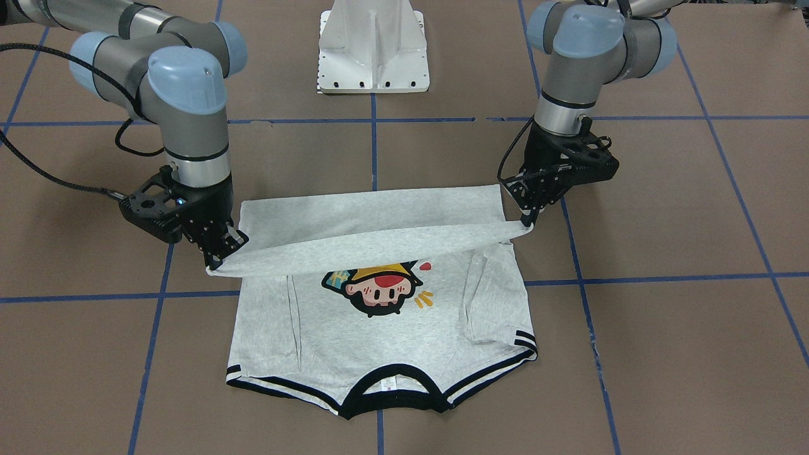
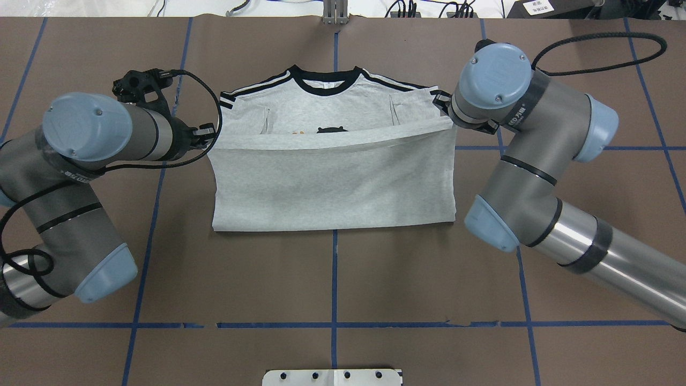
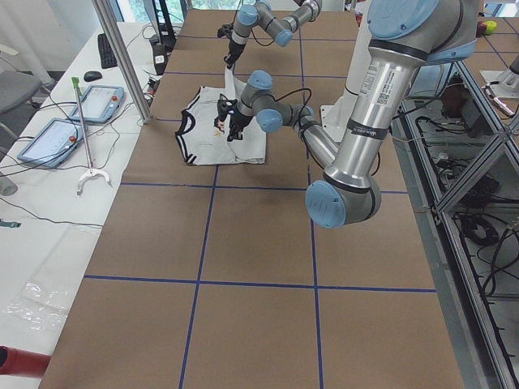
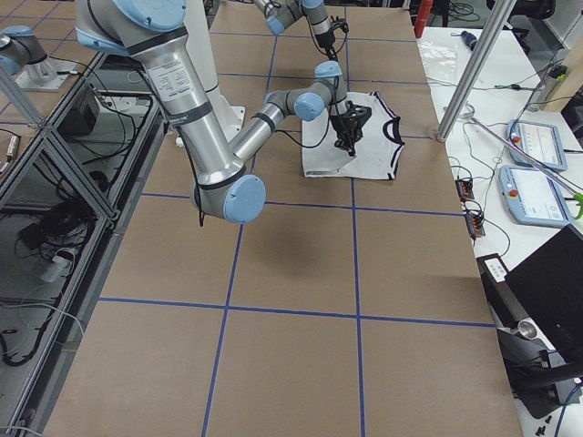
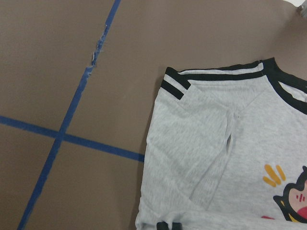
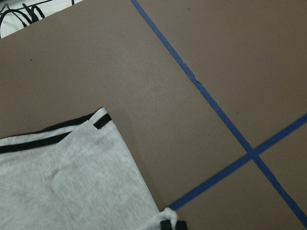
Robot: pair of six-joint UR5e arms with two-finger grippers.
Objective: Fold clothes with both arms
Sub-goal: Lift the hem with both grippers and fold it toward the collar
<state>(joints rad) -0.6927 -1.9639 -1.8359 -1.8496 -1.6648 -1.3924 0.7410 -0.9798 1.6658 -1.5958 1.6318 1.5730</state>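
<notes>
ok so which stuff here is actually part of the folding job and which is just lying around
Part of the job:
T-shirt, hem raised over its front
left gripper and right gripper, each pinching a hem corner

Just lying about:
white pedestal base
keyboard and blue-edged tablet on the side bench

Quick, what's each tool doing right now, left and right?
Left tool: shut on the T-shirt, pinching a raised hem corner.
Right tool: shut on the T-shirt's other hem corner.

Grey tubular arms, blue caps, black cables
</notes>
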